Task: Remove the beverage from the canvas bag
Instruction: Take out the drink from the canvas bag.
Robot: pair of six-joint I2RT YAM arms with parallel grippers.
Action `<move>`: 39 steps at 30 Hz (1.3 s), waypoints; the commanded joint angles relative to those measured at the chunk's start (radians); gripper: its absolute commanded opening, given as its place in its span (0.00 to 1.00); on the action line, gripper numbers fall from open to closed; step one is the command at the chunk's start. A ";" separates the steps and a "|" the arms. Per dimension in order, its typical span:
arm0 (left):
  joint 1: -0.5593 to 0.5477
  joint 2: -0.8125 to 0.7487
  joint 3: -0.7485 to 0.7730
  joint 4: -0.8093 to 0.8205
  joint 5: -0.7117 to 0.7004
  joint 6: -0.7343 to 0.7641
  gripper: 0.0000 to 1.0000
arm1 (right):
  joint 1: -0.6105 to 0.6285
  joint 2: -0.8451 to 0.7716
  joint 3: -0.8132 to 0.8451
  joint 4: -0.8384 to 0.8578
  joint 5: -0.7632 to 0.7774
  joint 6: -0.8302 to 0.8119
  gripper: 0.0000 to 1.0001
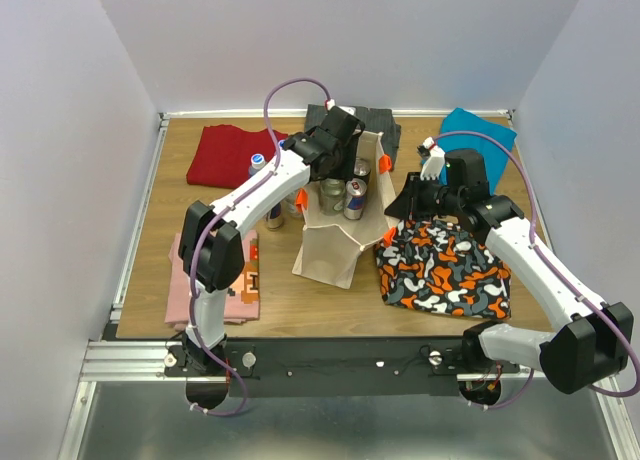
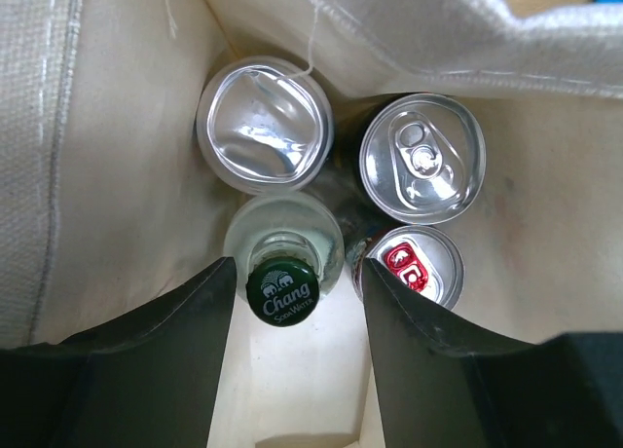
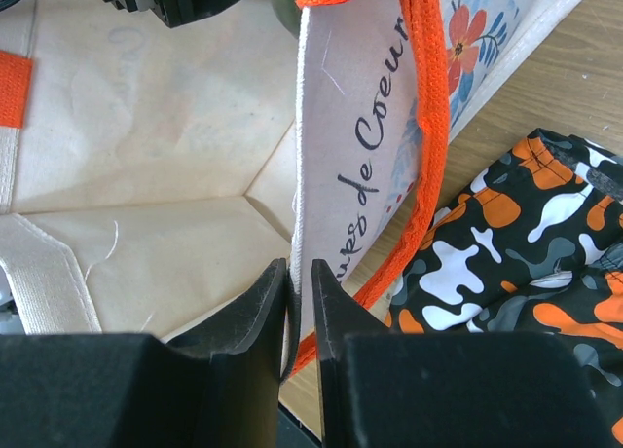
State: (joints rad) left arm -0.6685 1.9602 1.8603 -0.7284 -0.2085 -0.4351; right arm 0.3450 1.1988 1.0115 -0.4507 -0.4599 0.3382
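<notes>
Toward the near edge of the table (image 1: 300,305), on the right, we see a camouflage-print cloth (image 1: 445,270); just behind it the right gripper (image 3: 300,273) is pinched closed on the orange-trimmed wall of the canvas bag (image 1: 325,245); the bag stands open mid-table; inside it the left gripper (image 2: 300,265) straddles a green-capped bottle (image 2: 282,292), fingers apart and not clamped on it; beyond the bottle sit a red-tabbed can (image 2: 414,268), a silver can (image 2: 422,158) and a foil-lidded cup (image 2: 265,125)

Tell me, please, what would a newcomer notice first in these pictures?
The tall canvas bag in the middle, open, with cans and a green-capped bottle standing inside. The left pincer reaches into it, astride that bottle, while the right pincer pinches the bag's orange-trimmed rim.
</notes>
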 commanded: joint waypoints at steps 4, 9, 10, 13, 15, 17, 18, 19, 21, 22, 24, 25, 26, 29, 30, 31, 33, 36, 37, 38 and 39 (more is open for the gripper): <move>0.012 -0.001 -0.001 -0.019 -0.008 -0.010 0.63 | 0.002 -0.002 -0.001 -0.019 0.020 -0.024 0.25; 0.012 -0.001 -0.015 -0.012 -0.008 -0.013 0.64 | 0.000 -0.002 0.001 -0.025 0.024 -0.025 0.26; 0.012 0.005 -0.015 -0.012 -0.009 -0.013 0.64 | 0.002 -0.002 0.001 -0.026 0.021 -0.027 0.26; 0.012 0.012 -0.015 -0.008 -0.009 -0.013 0.64 | 0.002 -0.004 -0.002 -0.028 0.027 -0.027 0.26; 0.012 0.016 -0.013 -0.008 -0.006 -0.013 0.63 | 0.002 -0.004 -0.004 -0.029 0.029 -0.028 0.26; 0.012 0.022 -0.012 -0.008 -0.003 -0.013 0.59 | 0.002 -0.005 -0.004 -0.031 0.029 -0.030 0.26; 0.012 0.023 -0.012 -0.011 -0.006 -0.011 0.59 | 0.000 -0.004 -0.004 -0.031 0.032 -0.031 0.26; 0.012 0.025 -0.015 -0.016 -0.008 -0.013 0.59 | 0.002 -0.004 -0.004 -0.034 0.032 -0.033 0.27; 0.012 0.020 -0.023 -0.014 -0.012 -0.013 0.59 | 0.002 -0.004 -0.004 -0.033 0.033 -0.033 0.26; 0.012 0.016 -0.033 -0.013 -0.012 -0.014 0.59 | 0.000 -0.004 -0.004 -0.032 0.035 -0.033 0.27; 0.012 0.008 -0.041 -0.006 -0.017 -0.013 0.59 | 0.002 0.001 -0.004 -0.031 0.032 -0.034 0.27; 0.012 0.008 -0.044 -0.008 -0.019 -0.014 0.59 | 0.002 0.001 -0.004 -0.032 0.032 -0.034 0.27; 0.012 0.009 -0.044 -0.008 -0.022 -0.014 0.60 | 0.000 0.001 -0.004 -0.031 0.030 -0.034 0.27; 0.012 0.009 -0.043 -0.003 -0.025 -0.013 0.61 | 0.002 0.004 -0.002 -0.031 0.030 -0.036 0.28; 0.014 0.011 -0.041 0.000 -0.023 -0.013 0.60 | 0.002 0.002 -0.002 -0.032 0.032 -0.038 0.28; 0.014 0.014 -0.033 -0.003 -0.022 -0.013 0.59 | 0.002 0.002 -0.002 -0.036 0.035 -0.039 0.28; 0.014 0.019 -0.024 -0.008 -0.022 -0.010 0.59 | 0.000 0.001 -0.001 -0.039 0.036 -0.041 0.28; 0.014 0.019 -0.015 -0.006 -0.020 -0.005 0.53 | 0.002 -0.004 -0.004 -0.040 0.040 -0.039 0.28; 0.012 0.023 -0.012 -0.008 -0.022 -0.005 0.52 | 0.002 -0.005 -0.005 -0.039 0.041 -0.041 0.28; 0.014 0.022 -0.012 -0.008 -0.023 -0.005 0.51 | 0.002 -0.005 -0.007 -0.039 0.041 -0.041 0.28; 0.014 0.023 -0.010 -0.009 -0.023 -0.004 0.50 | 0.000 -0.007 -0.007 -0.040 0.041 -0.041 0.28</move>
State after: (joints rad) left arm -0.6609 1.9663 1.8252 -0.7353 -0.2092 -0.4381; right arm 0.3450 1.1984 1.0115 -0.4572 -0.4549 0.3199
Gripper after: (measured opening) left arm 0.525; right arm 0.281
